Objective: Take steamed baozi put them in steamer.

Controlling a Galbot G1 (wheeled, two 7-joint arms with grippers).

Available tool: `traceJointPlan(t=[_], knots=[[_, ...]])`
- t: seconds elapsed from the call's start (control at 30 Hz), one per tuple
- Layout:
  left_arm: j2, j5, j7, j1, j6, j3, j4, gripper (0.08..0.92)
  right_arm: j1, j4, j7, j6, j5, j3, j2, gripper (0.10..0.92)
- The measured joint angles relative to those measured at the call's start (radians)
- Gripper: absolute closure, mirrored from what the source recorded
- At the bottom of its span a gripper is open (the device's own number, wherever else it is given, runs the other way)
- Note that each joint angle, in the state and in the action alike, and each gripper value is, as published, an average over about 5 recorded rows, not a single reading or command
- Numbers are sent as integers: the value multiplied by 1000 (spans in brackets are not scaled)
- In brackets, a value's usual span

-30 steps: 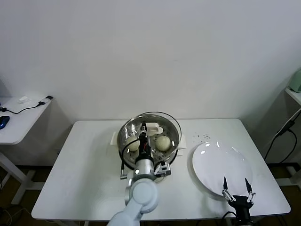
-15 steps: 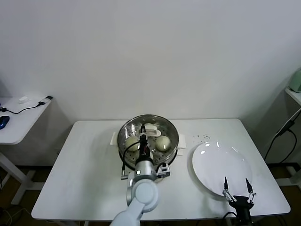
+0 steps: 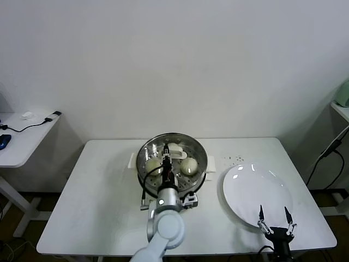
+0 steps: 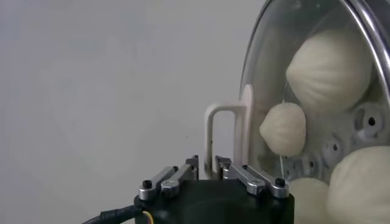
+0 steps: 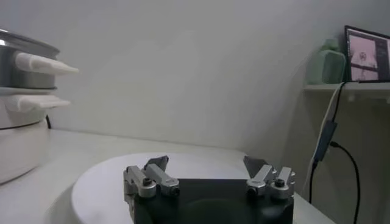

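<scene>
The steamer (image 3: 144, 157) stands mid-table, with several cream-white steamed baozi (image 3: 188, 165) on its perforated tray. A round glass lid (image 4: 268, 73) lies over them, and the baozi (image 4: 332, 70) show through the glass. My left gripper (image 3: 166, 157) hangs over the lid's white handle (image 4: 226, 131). The left gripper (image 4: 206, 161) is open only a little. Its jaws stand on either side of the handle's post with thin gaps. My right gripper (image 3: 274, 212) waits wide open and empty at the near edge of the white plate (image 3: 256, 188).
The bare white plate (image 5: 183, 167) lies to the right of the steamer (image 5: 18, 67). A side table with cables (image 3: 22, 128) stands at far left. A shelf and a hanging cable (image 3: 327, 150) are at far right.
The glass lid, held tilted above the pot a second ago, now lies down on the steamer. The left gripper's jaws have parted slightly from the handle. The right arm has not moved.
</scene>
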Motion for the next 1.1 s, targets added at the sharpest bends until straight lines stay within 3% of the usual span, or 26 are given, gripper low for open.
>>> traceJointPlan(t=[0.6,0.87,1.1], knots=[[89,-112,2,50,-21,-1,-149,214,-2,8,-16,-11,-9,-9,10,203],[147,-438,-101,113,-130,-105,-263,177,-15,29,-30,13,25,-26,3,203],[159,-895,-216,196,-296,-300,-349,177,-25,39,-54,41,38,-43,-10,203]])
